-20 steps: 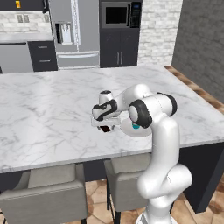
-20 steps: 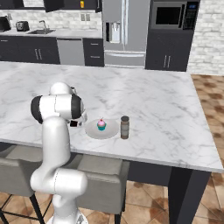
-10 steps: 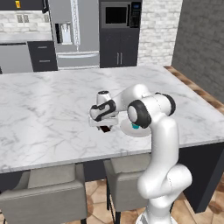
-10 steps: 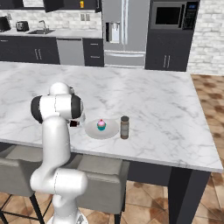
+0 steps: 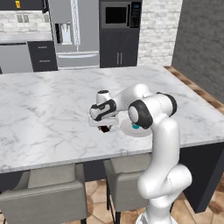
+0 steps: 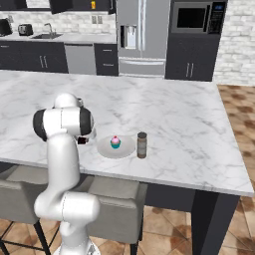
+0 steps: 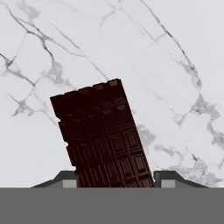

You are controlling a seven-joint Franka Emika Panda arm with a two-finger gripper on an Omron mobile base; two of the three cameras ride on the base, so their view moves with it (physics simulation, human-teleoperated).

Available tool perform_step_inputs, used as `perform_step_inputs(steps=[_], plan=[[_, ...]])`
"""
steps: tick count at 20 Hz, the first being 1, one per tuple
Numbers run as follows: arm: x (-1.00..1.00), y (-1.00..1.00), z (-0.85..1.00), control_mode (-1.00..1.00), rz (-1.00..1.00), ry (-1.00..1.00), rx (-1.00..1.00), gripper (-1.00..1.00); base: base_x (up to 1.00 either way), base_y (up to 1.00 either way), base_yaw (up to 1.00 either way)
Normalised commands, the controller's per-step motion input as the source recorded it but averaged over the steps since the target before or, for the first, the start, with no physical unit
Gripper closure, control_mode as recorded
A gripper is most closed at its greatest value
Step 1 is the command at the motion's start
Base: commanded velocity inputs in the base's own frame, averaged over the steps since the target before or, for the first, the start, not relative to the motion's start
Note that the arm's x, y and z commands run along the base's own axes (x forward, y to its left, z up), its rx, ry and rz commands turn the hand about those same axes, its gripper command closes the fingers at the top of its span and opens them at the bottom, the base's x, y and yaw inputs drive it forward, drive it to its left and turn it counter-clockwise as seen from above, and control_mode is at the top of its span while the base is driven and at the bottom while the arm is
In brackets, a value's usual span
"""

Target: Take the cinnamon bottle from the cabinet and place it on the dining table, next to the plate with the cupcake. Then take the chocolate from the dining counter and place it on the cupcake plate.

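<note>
A home kitchen: a tall stainless-steel fridge (image 6: 143, 36) beside a built-in black microwave (image 6: 194, 18), dark matte cabinets (image 6: 191, 63), a steel sink tap (image 6: 48, 28) under a white brick wall (image 5: 157, 30), and grey padded stools (image 5: 43, 197) tucked beneath a white grey-veined marble island top (image 6: 189, 124).

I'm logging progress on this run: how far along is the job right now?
Done: the cinnamon bottle stands on the marble table beside the plate with the cupcake. In hand: the gripper has the chocolate between its fingers, low over the marble beside the plate. Left: putting the chocolate on the plate.
</note>
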Motion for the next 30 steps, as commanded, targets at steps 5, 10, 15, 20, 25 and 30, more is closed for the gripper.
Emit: perform_step_inputs(steps=[5,10,15,20,25,30], plan=[[-0.20,-0.56,0.74,-1.00,0.00,0.00,0.00,1.00,0.00,0.00,0.00],[-0.05,-0.98,0.24,-1.00,0.00,0.01,-0.02,1.00,0.00,0.00,0.00],[0.02,-0.40,-0.15,-1.00,0.00,0.14,-0.09,1.00,0.00,0.00,0.00],[0.00,-0.30,-0.10,-1.00,0.00,0.11,-0.10,1.00,0.00,0.00,0.00],[0.00,-0.22,-0.06,-1.00,0.00,0.10,-0.06,1.00,0.00,0.00,0.00],[-0.17,-0.01,-0.18,-1.00,0.00,0.08,-0.02,1.00,0.00,0.00,0.00]])
